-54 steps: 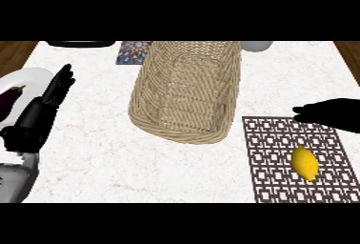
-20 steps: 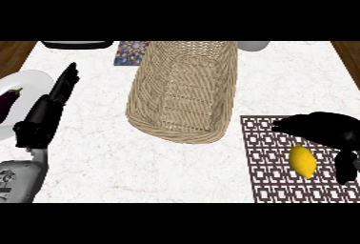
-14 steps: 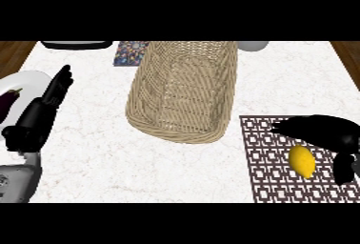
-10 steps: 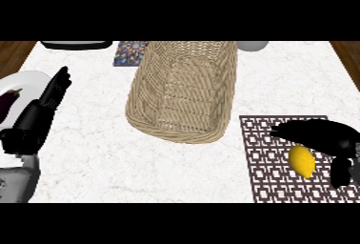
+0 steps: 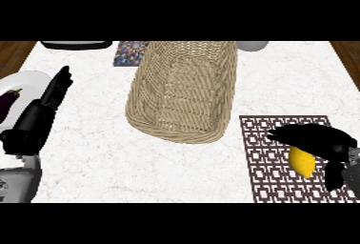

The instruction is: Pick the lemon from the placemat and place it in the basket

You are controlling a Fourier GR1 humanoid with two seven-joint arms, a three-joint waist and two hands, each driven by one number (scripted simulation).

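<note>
The yellow lemon (image 5: 302,163) lies on the dark lattice placemat (image 5: 271,164) at the lower right. My right hand (image 5: 316,137) arches over the lemon's far end, with fingers spread toward the left and the thumb (image 5: 335,176) down at the lemon's right, a small gap between them. It is open and nothing is gripped. The long woven basket (image 5: 181,93) stands in the middle of the counter, left of the placemat. At the left edge my left hand (image 5: 41,116) rests open, fingers straight and pointing away.
A white plate (image 5: 25,82) with a purple eggplant (image 5: 10,103) sits at the far left beside my left hand. Along the back edge are a dark pan (image 5: 76,45), a patterned square (image 5: 131,51) and a grey cup (image 5: 252,45).
My right hand has come in from the right and lowered over the lemon, its thumb dropping beside it. The lemon, the basket and my left hand have stayed where they were.
</note>
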